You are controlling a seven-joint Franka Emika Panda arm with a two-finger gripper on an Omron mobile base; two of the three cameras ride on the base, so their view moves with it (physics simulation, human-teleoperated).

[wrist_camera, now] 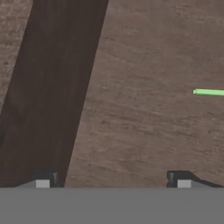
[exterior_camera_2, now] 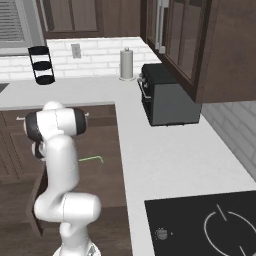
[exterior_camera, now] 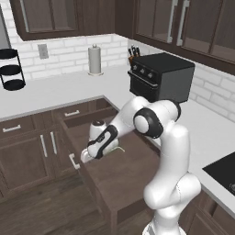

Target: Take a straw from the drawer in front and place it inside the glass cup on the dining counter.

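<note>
The straw (wrist_camera: 209, 92) lies flat on the floor of the open drawer (exterior_camera: 114, 179), a thin light green stick. In the hand view one end of it shows at the right edge, about halfway up, and the rest runs out of frame; its long axis lies across that view, roughly parallel to the line joining the two fingertips. So the straw sits off to the right of the pincer (wrist_camera: 113, 179) and ahead of it, not between the jaws. In the right base view the straw (exterior_camera_2: 91, 159) rests on the drawer bottom just to the right of the arm's upright link, near the white worktop (exterior_camera_2: 165, 150) edge that borders the drawer.

The pincer (exterior_camera: 87, 154) is spread wide and holds nothing. In the left base view it points down into the drawer, over the side nearest the silver handle, with the straw (exterior_camera: 120, 148) just beyond the wrist. The arm folds forward from its elbow, forearm sloping down and left. My judgement: the hand needs to shift sideways toward the straw, and probably turn so the jaws straddle its length.
</note>
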